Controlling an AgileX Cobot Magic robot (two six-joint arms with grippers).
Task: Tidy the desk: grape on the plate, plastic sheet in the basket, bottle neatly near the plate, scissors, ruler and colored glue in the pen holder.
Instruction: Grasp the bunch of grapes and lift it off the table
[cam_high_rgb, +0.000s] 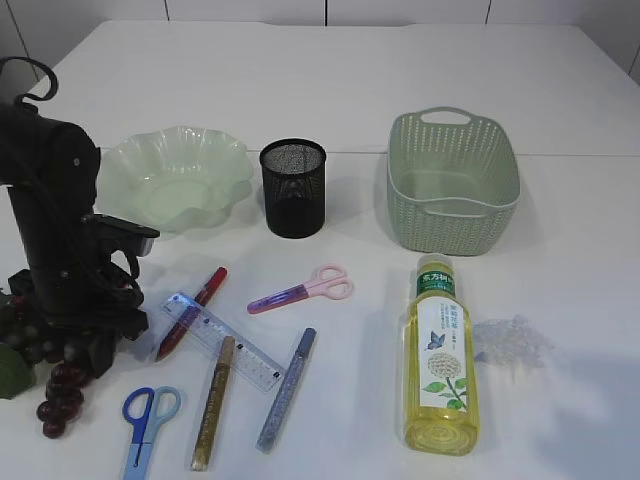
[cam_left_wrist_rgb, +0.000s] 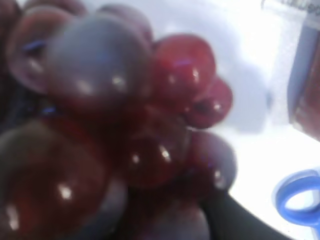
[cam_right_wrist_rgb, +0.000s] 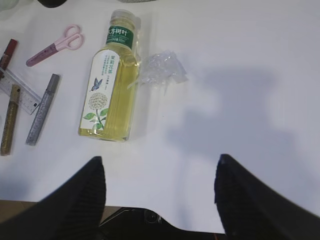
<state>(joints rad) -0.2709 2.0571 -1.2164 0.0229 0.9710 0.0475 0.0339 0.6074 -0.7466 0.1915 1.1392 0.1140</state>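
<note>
A bunch of dark red grapes (cam_high_rgb: 52, 398) lies at the table's front left and fills the left wrist view (cam_left_wrist_rgb: 125, 125), blurred and very close. My left gripper (cam_high_rgb: 88, 345) is down on the bunch, and its jaws are hidden. My right gripper (cam_right_wrist_rgb: 157, 170) is open and empty above bare table, and is out of the exterior view. The bottle (cam_high_rgb: 440, 360) of yellow drink lies flat, with the crumpled plastic sheet (cam_high_rgb: 512, 340) to its right. Pink scissors (cam_high_rgb: 305, 290), blue scissors (cam_high_rgb: 145, 420), a clear ruler (cam_high_rgb: 225, 340) and red (cam_high_rgb: 190, 312), gold (cam_high_rgb: 213, 400) and silver (cam_high_rgb: 287, 388) glue pens lie scattered.
The pale green wavy plate (cam_high_rgb: 175, 175), the black mesh pen holder (cam_high_rgb: 293, 187) and the green basket (cam_high_rgb: 452, 180) stand in a row behind. The right wrist view shows the bottle (cam_right_wrist_rgb: 110, 85), the plastic sheet (cam_right_wrist_rgb: 161, 67) and the pink scissors (cam_right_wrist_rgb: 55, 45).
</note>
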